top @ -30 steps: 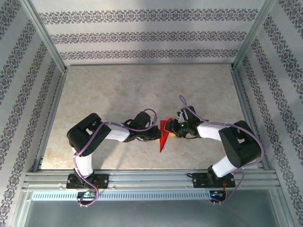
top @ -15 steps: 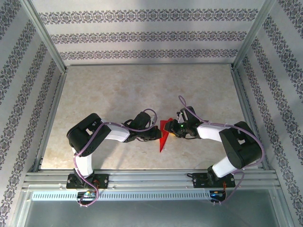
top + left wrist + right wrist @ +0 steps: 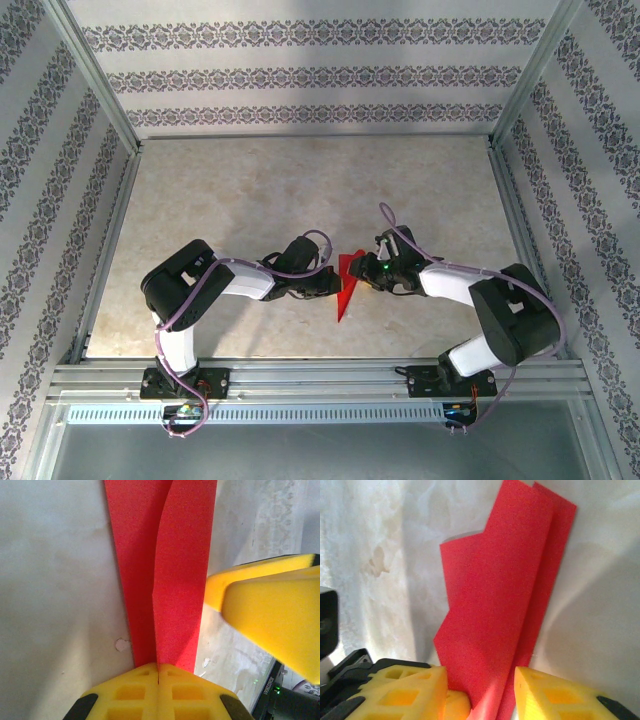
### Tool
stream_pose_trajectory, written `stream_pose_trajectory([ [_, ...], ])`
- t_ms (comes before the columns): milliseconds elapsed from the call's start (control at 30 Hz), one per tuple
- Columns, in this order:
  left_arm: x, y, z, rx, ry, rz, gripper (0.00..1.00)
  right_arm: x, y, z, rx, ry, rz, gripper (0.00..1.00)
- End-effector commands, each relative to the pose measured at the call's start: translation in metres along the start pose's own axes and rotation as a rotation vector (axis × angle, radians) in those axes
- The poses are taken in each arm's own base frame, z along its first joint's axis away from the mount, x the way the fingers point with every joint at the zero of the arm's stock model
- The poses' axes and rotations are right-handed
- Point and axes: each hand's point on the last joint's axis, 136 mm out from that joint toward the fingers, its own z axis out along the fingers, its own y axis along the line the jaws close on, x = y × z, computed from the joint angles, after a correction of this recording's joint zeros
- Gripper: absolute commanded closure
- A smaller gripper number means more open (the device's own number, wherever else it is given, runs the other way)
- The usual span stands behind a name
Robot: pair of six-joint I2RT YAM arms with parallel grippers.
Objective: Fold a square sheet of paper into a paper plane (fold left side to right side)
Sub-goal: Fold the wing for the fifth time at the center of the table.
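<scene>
while left gripper (image 3: 158, 671) stays clamped, paper plane (image 3: 167, 570) unmoved.

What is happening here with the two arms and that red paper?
Two robot arms are folding the red paper into a plane in the middle of the table. The paper is already a narrow, pointed shape with creases. The left gripper is shut on it, pinching its layers together. The right gripper meets it from the opposite side, its jaws apart just beside the paper's edge.
</scene>
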Motion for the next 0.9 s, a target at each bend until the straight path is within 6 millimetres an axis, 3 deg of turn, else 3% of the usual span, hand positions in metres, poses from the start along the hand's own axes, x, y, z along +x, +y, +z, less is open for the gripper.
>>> stream_pose_trajectory([
  [0,0.027,0.053,0.008,-0.185,0.070,-0.046,0.96,-0.006,-0.003,-0.013,0.030,-0.033,-0.024,0.61],
  [133,0.026,0.052,0.009,-0.183,0.068,-0.046,0.96,-0.010,0.007,-0.019,0.001,-0.039,-0.038,0.73],
  [367,0.027,0.052,0.010,-0.183,0.072,-0.045,0.96,-0.012,0.018,-0.005,-0.015,0.000,-0.048,0.98],
  [867,0.031,0.054,0.011,-0.177,0.075,-0.057,0.95,-0.005,-0.001,0.015,0.052,0.053,-0.035,1.00],
])
